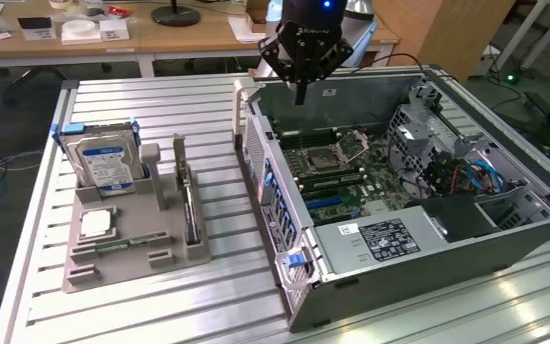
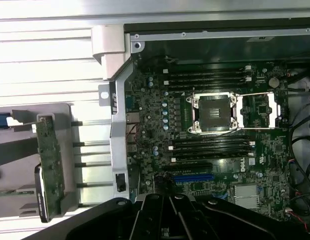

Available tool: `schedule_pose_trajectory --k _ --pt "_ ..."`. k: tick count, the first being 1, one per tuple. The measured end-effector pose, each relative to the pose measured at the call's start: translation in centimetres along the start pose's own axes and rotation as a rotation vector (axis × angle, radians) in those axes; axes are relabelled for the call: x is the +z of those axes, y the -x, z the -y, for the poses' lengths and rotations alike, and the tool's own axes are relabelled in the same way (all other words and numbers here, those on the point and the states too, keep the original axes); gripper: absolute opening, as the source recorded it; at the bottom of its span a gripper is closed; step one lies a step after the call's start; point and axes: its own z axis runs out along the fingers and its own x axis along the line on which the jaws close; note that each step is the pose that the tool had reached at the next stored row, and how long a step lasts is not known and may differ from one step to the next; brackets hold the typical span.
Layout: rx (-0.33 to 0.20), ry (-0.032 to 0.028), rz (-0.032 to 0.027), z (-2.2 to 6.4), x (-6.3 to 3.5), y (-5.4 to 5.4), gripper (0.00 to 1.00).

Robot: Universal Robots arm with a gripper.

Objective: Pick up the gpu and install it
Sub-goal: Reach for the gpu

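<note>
Pick-up stage, gpu not yet grasped. The gripper (image 1: 301, 97) is seen at the upper centre of the exterior view, hanging over the back edge of the open computer case (image 1: 447, 265). Its fingers are pressed together to a single point and nothing is held. The gpu (image 1: 190, 211) is stood on edge in the grey holder (image 1: 132, 215) at the centre left of that view, to the right of the upright hard drive (image 1: 108, 161) and well apart from the gripper. The motherboard (image 1: 337, 168) lies exposed inside the case.

For a sound grasp, it is judged that the fingers should be spread before descent and turned so that the pads meet the card's two broad faces. The upper edge is best taken near its middle, clear of the holder's posts. The card is best drawn out in line with its slot, so that it is not jammed or bent.
</note>
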Motion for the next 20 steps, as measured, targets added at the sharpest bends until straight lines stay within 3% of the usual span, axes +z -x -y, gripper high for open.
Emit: schedule_pose_trajectory --k 20 --pt "0.000 0.0000 0.0001 0.66 -0.23 -8.7 0.11"
